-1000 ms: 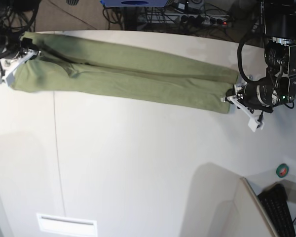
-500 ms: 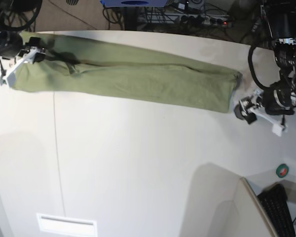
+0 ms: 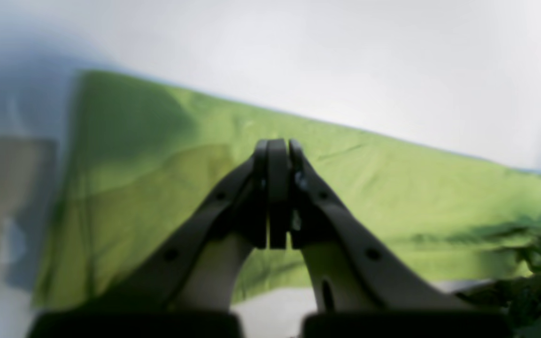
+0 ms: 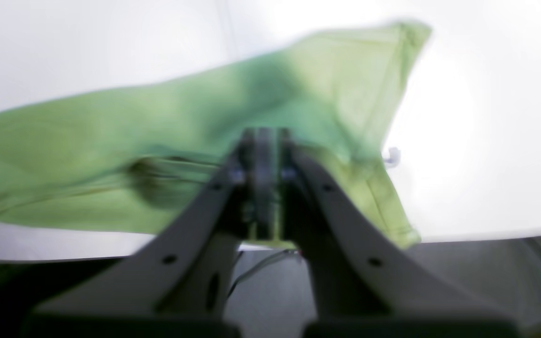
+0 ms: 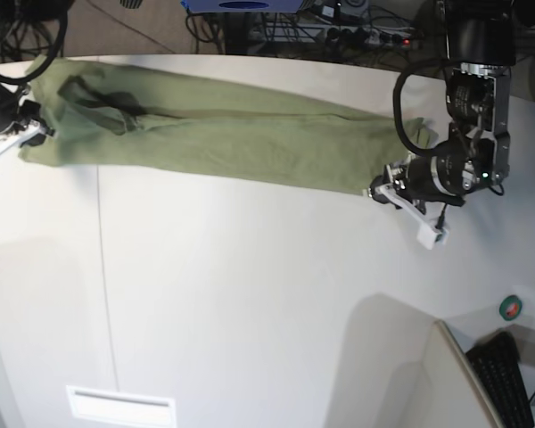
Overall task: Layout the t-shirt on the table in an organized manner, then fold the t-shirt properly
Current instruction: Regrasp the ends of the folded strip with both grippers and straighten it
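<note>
The olive-green t-shirt (image 5: pixel 232 134) lies stretched in a long narrow band across the far part of the table (image 5: pixel 250 294), from far left to right. My right gripper (image 5: pixel 25 132) is at the shirt's left end. In the right wrist view this gripper (image 4: pixel 262 134) is shut with no cloth pinched between its jaws. My left gripper (image 5: pixel 381 191) is at the lower edge of the shirt's right end. In the left wrist view this gripper (image 3: pixel 277 143) is shut over the shirt (image 3: pixel 392 188), and no cloth shows between its jaws.
A thin dark seam line (image 5: pixel 102 267) runs down the table's left part. A small white label (image 5: pixel 120 406) sits near the front edge. A green tape roll (image 5: pixel 511 308) and a keyboard (image 5: pixel 508 379) are at the lower right. Cables (image 5: pixel 339 31) lie behind the table's far edge.
My left gripper, off the shirt's right end half a second ago, has moved left onto its lower right edge. My right gripper has moved left and up.
</note>
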